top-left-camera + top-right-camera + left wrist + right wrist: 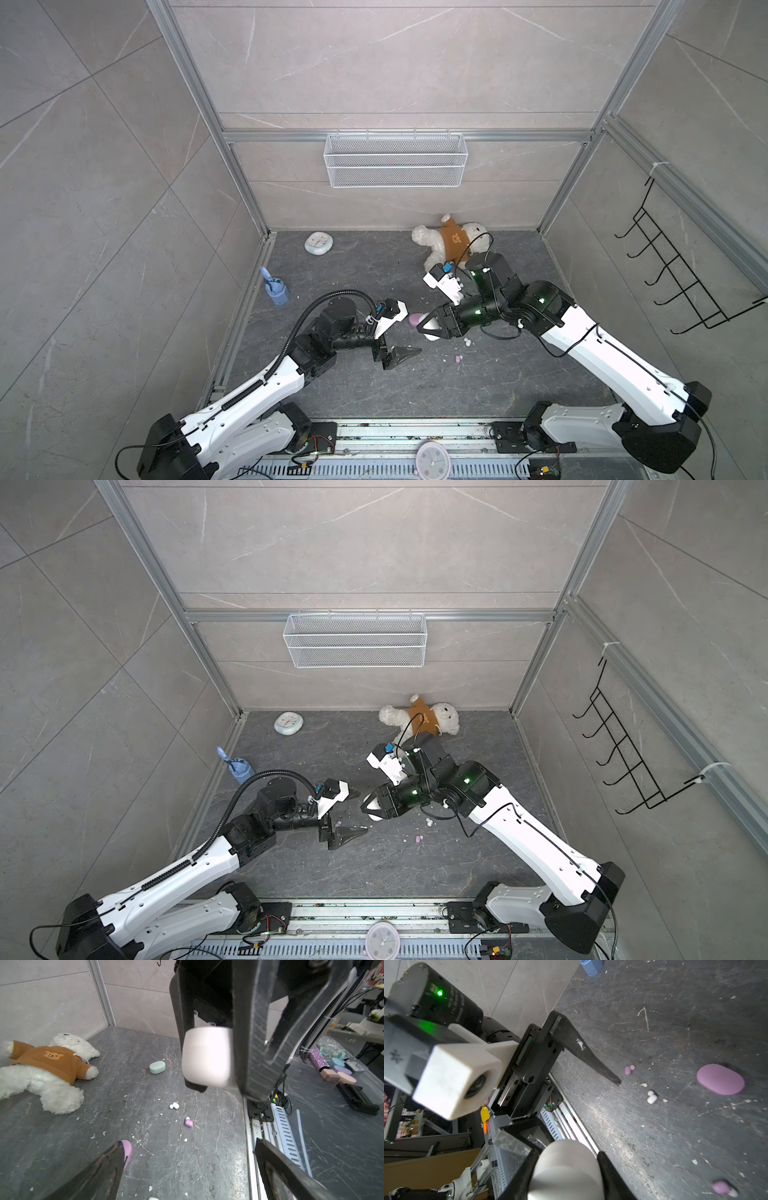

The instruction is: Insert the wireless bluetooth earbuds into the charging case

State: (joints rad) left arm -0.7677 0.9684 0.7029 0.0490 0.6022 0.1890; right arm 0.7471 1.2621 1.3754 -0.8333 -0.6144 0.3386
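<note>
left wrist view: left gripper (190, 1142) jaws wide apart, empty
right gripper (427, 326): clamped on white charging case (207, 1057)
earbuds (175, 1105): loose on floor (145, 1088)

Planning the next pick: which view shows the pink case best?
Right wrist view: the pink case lies whole, unobstructed. Left wrist view: half hidden behind the left gripper. In a top view, only a sliver shows.

Three cases, buds lying loose.
The white case (207, 1057) sat gripped in the right hand (566, 1155); the pink case (720, 1079) and mint case (157, 1067) lay shut on the worktop (62, 1136), with two white buds (174, 1105) and a pink bud (188, 1123) nearby.
</note>
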